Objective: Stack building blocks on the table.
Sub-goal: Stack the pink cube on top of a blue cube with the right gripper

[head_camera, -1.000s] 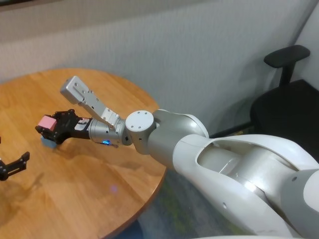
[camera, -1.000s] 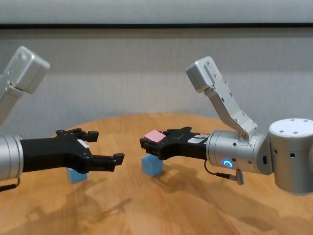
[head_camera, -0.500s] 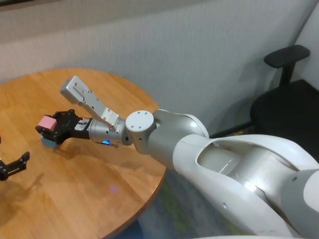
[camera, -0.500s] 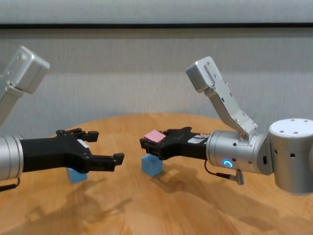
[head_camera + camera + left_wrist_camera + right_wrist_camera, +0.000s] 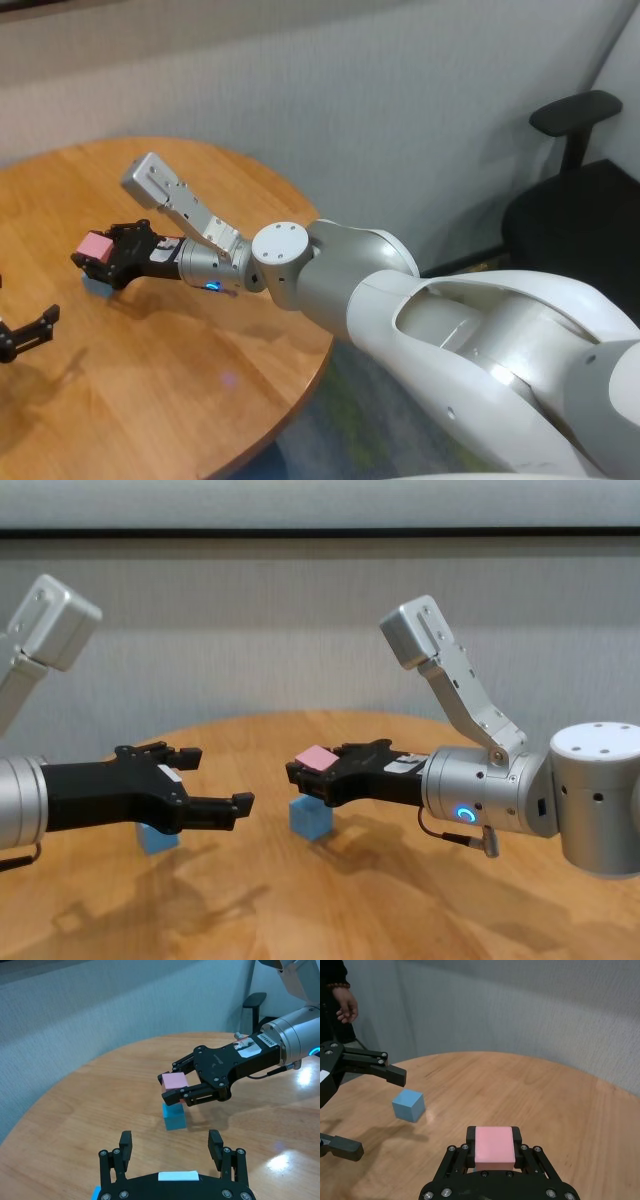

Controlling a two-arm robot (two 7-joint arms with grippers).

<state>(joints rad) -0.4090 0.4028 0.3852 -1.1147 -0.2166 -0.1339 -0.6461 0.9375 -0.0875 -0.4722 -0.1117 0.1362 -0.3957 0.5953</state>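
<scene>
My right gripper (image 5: 306, 774) is shut on a pink building block (image 5: 318, 757), holding it just above a light blue building block (image 5: 310, 818) that rests on the round wooden table (image 5: 400, 905). In the left wrist view the pink block (image 5: 174, 1081) hangs slightly above and a little off-centre from that blue block (image 5: 175, 1116). A second light blue block (image 5: 158, 837) sits on the table behind my left gripper (image 5: 222, 778), which hovers open and empty to the left. The right wrist view shows this second block (image 5: 408, 1105) ahead of the pink block (image 5: 494, 1146).
The table's curved edge (image 5: 318, 360) runs near my right arm's elbow. A black office chair (image 5: 575, 150) stands off to the right by the wall. A person's hand (image 5: 346, 1007) shows beyond the table's left side.
</scene>
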